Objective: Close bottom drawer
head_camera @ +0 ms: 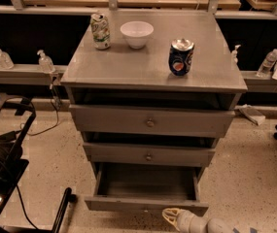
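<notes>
The grey cabinet [152,67] has three drawers. The bottom drawer [145,204] is pulled far out, and its empty grey inside [147,182] shows. Its front panel runs along the bottom of the view. The middle drawer front [148,155] and the top drawer front [150,122] stand a little out. My gripper [173,215] comes in from the bottom right edge. Its pale tip sits just in front of the bottom drawer's front, right of centre, touching or nearly touching it.
On the cabinet top stand a green can [100,31], a white bowl [136,34] and a blue can [181,57]. Small bottles [44,61] stand on the ledges at both sides. Black equipment with cables [2,159] is at the left. The floor is speckled.
</notes>
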